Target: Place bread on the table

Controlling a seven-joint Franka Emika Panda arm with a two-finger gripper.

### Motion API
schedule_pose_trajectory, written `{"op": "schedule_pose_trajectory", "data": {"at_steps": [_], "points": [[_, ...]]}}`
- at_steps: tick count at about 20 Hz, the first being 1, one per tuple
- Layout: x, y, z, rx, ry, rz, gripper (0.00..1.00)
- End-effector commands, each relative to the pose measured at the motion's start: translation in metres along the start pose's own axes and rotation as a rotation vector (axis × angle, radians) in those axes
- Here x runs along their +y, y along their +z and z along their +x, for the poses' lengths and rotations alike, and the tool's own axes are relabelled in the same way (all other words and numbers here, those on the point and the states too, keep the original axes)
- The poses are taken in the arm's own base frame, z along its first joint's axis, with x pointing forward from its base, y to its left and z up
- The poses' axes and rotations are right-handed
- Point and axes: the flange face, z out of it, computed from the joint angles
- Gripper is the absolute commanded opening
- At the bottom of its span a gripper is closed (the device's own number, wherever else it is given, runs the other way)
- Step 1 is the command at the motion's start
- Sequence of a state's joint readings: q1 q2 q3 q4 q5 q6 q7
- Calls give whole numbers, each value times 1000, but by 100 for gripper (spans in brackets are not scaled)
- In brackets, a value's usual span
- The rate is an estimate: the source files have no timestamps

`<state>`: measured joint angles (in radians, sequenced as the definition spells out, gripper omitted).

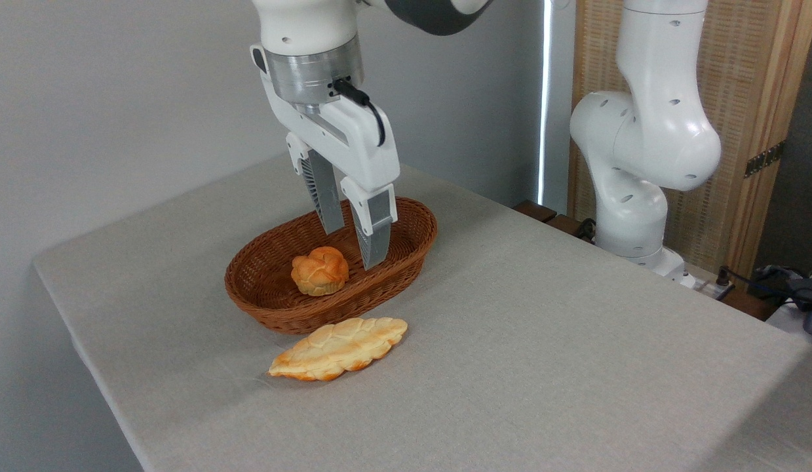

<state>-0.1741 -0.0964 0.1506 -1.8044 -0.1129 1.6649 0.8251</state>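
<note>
While hand (353,246) hovers empty, bread (339,348) below on table (543,341)

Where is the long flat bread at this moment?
The bread lies flat on the table, in the lower middle of the camera view, just in front of the wicker basket that holds the round bun.

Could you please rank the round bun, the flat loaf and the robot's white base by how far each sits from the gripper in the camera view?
From the gripper, empty with its jaws apart:
1. The round bun, in the wicker basket, just left of and below the fingertips.
2. The flat loaf, on the table in front of the basket.
3. The robot's base, far right, beyond the table edge.
</note>
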Motion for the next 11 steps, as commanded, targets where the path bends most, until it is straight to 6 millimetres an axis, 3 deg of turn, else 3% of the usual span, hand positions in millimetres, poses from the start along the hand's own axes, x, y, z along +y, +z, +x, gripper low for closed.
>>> {"op": "schedule_pose_trajectory", "data": {"at_steps": [1,9,11], "points": [[-12,-23,-13,28,-19,39,100],[-25,-32,-25,-10,-96,111,100],[-24,-43,-24,2,-95,131,100]]}}
